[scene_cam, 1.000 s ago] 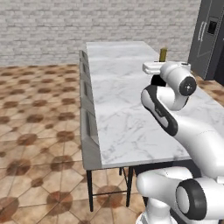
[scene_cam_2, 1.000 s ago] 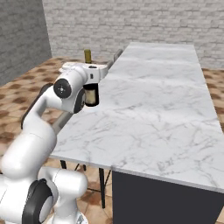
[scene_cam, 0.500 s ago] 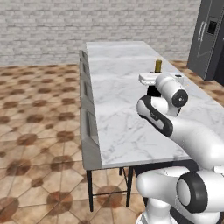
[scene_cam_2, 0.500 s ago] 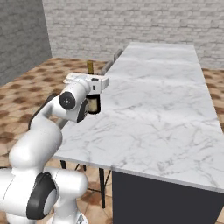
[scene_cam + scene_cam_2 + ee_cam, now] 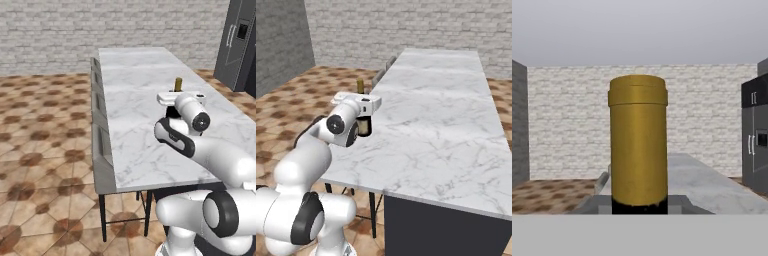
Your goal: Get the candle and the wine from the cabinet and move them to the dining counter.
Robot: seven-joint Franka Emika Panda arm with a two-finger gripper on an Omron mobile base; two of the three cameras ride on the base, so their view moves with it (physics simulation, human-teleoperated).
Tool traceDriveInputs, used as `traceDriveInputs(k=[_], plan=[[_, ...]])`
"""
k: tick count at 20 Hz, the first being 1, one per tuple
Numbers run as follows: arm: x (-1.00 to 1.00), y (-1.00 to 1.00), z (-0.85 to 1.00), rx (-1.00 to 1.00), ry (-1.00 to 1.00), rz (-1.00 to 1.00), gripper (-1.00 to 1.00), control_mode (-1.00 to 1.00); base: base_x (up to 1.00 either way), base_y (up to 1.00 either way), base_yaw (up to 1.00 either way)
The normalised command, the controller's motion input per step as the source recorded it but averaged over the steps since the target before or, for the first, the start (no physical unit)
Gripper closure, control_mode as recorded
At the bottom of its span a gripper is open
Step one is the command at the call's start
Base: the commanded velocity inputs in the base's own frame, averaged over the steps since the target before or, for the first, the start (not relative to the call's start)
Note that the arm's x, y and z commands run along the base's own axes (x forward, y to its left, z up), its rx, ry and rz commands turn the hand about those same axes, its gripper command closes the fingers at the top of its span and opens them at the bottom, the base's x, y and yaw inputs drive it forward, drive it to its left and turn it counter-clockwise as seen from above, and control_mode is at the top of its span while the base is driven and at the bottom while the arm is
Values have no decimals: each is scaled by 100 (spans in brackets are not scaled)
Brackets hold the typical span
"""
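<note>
Now we see gripper closed on upright wine, neck up, above dining counter w/ wide free marble near its edge.

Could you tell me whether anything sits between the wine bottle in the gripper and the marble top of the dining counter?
Nothing visible does. The gripper is shut on the wine, upright over the dining counter, whose marble around it lies bare.

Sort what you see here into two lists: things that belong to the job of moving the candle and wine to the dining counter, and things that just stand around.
Belonging to the job:
- wine, upright, held above the counter
- gripper, jaws shut on the bottle
- dining counter, marble top

Just standing around:
- stools along the counter's side
- fridge
- brick wall
</note>
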Motion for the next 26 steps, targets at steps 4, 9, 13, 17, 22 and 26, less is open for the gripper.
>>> traceDriveInputs(k=[4, 9, 13, 17, 22, 26], plan=[[15, 0, -20, 0, 0, 0, 100, -100, 0, 0, 0], [10, 0, -22, 0, 0, 0, 100, -100, 0, 0, 0], [5, 0, -22, 0, 0, 0, 100, -100, 0, 0, 0], [1, 0, -28, 0, 0, 0, 100, -100, 0, 0, 0], [0, 0, -32, 0, 0, 0, 100, -100, 0, 0, 0], [0, 0, -28, 0, 0, 0, 100, -100, 0, 0, 0]])
